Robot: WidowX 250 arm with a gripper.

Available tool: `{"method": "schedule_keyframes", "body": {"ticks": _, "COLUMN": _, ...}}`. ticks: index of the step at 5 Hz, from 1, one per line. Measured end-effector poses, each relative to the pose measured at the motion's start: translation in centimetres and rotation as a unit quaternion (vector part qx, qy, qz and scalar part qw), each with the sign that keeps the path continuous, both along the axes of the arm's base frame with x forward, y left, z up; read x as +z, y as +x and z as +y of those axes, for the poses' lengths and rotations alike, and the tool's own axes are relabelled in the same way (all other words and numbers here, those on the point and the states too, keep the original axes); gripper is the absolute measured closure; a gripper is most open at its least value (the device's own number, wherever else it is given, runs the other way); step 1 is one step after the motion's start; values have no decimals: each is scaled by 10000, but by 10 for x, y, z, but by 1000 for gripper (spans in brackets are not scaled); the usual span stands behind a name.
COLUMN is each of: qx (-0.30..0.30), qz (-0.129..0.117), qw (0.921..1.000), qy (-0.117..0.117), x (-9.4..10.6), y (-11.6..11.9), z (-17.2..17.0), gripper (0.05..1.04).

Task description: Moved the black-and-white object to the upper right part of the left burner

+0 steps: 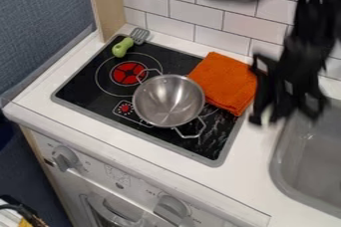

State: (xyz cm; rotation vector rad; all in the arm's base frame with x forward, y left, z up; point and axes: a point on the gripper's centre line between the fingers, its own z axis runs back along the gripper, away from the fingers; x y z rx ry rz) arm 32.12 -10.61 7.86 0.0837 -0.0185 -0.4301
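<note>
Toy kitchen, viewed at a slant from above. A steel pot point(168, 101) with two wire handles is standing upright on the black cooktop point(80, 85), to the right of the red-centred left burner point(128, 73). A green-handled slotted spatula point(123, 47) is lying beyond this burner, its head reaching the cooktop's back edge. A folded orange cloth point(224, 81) is lying just beside the pot, at right. The black gripper point(281, 102) is hanging between the cloth and the grey sink point(313, 159).
</note>
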Motion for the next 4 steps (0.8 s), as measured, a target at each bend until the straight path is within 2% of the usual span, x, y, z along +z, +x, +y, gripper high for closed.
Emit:
{"method": "schedule_keyframes", "body": {"ticks": 1, "qx": 754, "qz": -130, "qw": 9971, "qy": 19, "x": 17, "y": 23, "z": 58, "gripper": 800}}
{"method": "schedule_keyframes", "body": {"ticks": 2, "qx": 1506, "qz": -380, "qw": 9879, "qy": -19, "x": 30, "y": 39, "z": 102, "gripper": 800}}
{"method": "schedule_keyframes", "body": {"ticks": 3, "qx": 2153, "qz": -413, "qw": 9757, "qy": 4, "x": 30, "y": 36, "z": 159, "gripper": 800}}
{"method": "schedule_keyframes", "body": {"ticks": 4, "qx": 2364, "qz": -268, "qw": 9713, "qy": 40, "x": 15, "y": 34, "z": 193, "gripper": 800}}
